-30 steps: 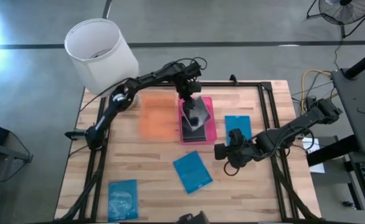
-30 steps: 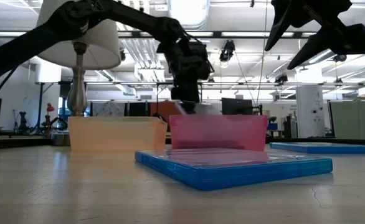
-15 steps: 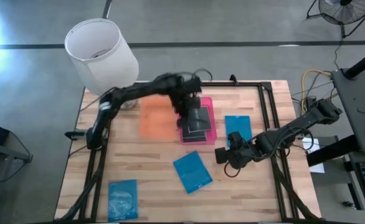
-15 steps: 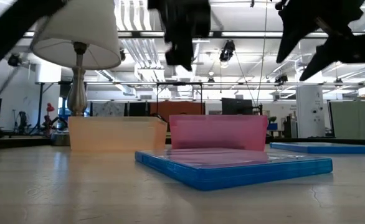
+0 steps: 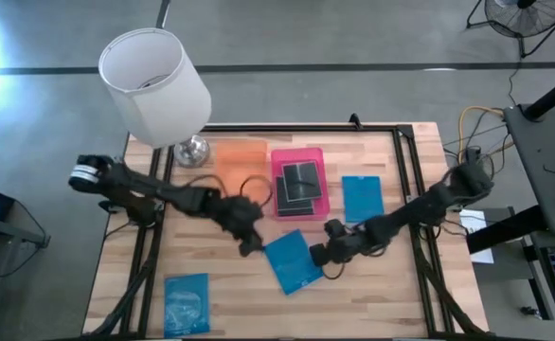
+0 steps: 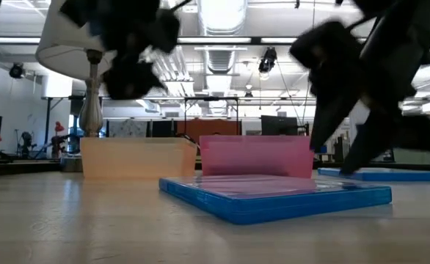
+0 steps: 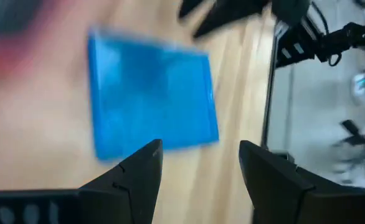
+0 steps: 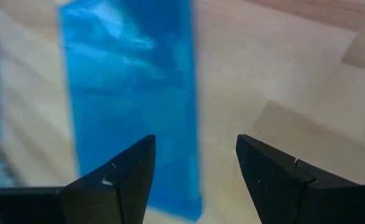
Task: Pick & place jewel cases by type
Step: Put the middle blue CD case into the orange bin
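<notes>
Flanking the middle blue case (image 5: pixel 293 262), left gripper (image 5: pixel 250 244) and right gripper (image 5: pixel 322 254) both spread, empty; we judge it light, stiff, slick: pinch an edge.

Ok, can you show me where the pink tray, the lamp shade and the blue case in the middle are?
Pink tray (image 5: pixel 319 194): high view, on its right rim.
Lamp shade (image 5: pixel 154 83): high view, on its white side wall.
Middle blue case (image 5: pixel 292 261): high view, centre of its flat face.
</notes>
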